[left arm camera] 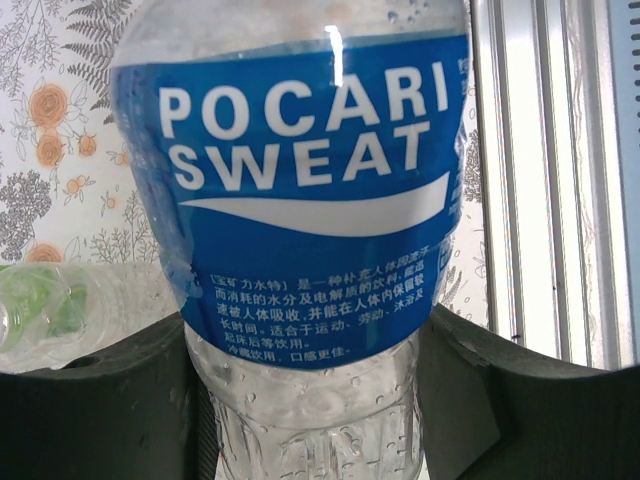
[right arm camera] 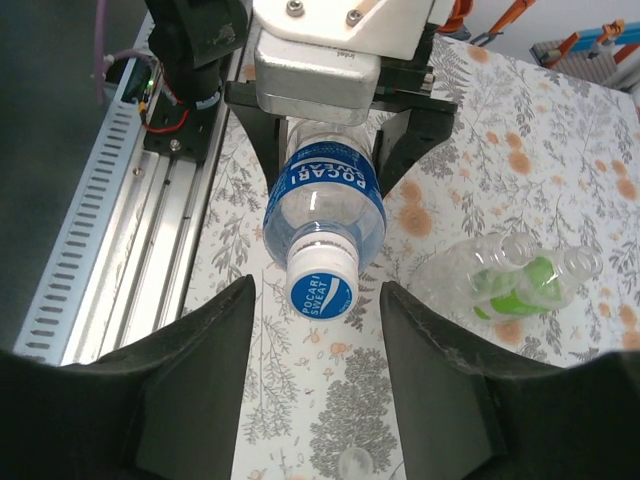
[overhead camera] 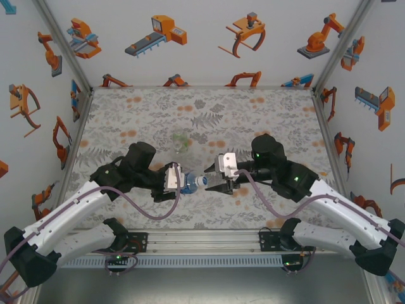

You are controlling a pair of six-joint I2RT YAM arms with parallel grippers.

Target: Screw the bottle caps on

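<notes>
My left gripper (overhead camera: pixel 179 182) is shut on the blue-label bottle (left arm camera: pixel 300 180), held on its side with its neck toward the right arm. Its dark fingers (left arm camera: pixel 100 410) press the clear lower body from both sides. A white cap with a blue top (right arm camera: pixel 322 282) sits on the bottle's neck. The right gripper (right arm camera: pixel 318 292) stands open around that cap, with a gap on each side of it. The green-tinted bottle (right arm camera: pixel 515 292) and a colourless bottle (right arm camera: pixel 470 262) lie together on the mat, uncapped. A small pale cap (right arm camera: pixel 354 462) lies on the mat below the open fingers.
The patterned mat (overhead camera: pixel 266 120) covers the table. The two lying bottles (overhead camera: pixel 181 140) rest behind the grippers, near the middle. An aluminium rail (overhead camera: pixel 202 239) with the arm bases runs along the near edge. Printed walls close in the left, right and far sides.
</notes>
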